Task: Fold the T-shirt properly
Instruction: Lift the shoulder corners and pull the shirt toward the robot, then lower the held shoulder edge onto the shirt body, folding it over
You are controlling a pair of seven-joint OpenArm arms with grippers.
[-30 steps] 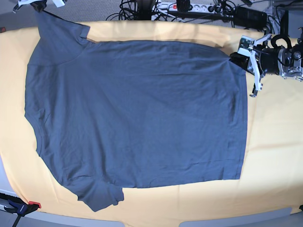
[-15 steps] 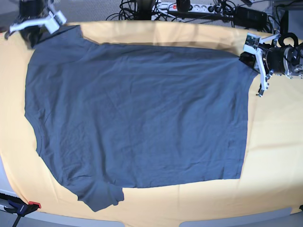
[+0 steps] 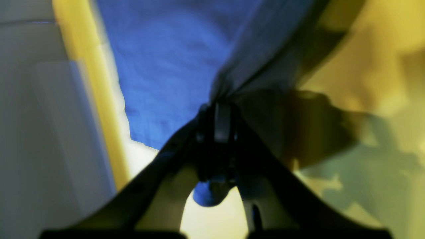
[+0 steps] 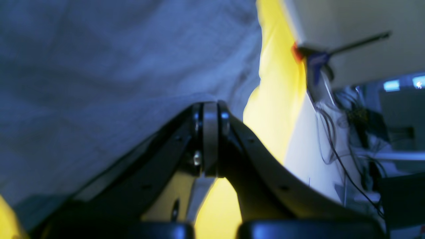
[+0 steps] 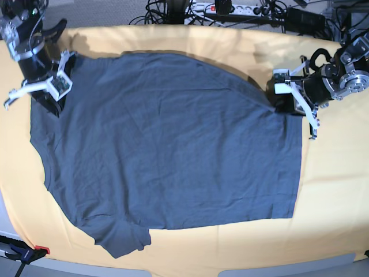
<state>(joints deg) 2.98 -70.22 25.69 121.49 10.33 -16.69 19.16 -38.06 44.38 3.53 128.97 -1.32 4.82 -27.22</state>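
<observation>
**Arm:** Fabric is lifting along the far edge. My left claw point(image 5: 286, 101) is clenched on the T-shirt point(image 5: 167, 144) at its hem corner, about 2 o'clock on the cloth, and my right claw point(image 5: 53, 92) is clenched on the shoulder at 10 o'clock.

**Watcher:** What changed?

**Arm:** Half a second ago both claws sat at the far rim of the yellow table cloth point(image 5: 334, 190). Now both have come inward, toward 6 o'clock, dragging the far edge with them. That edge was straight; now it bows and casts a shadow.

**Watcher:** And the sleeve?

**Arm:** The far sleeve no longer lies flat at 11 o'clock. The near sleeve at 7 o'clock has not moved.

**Watcher:** Meaning?

**Arm:** I judge the first lengthwise fold has begun; most of the shirt still lies flat.
</observation>
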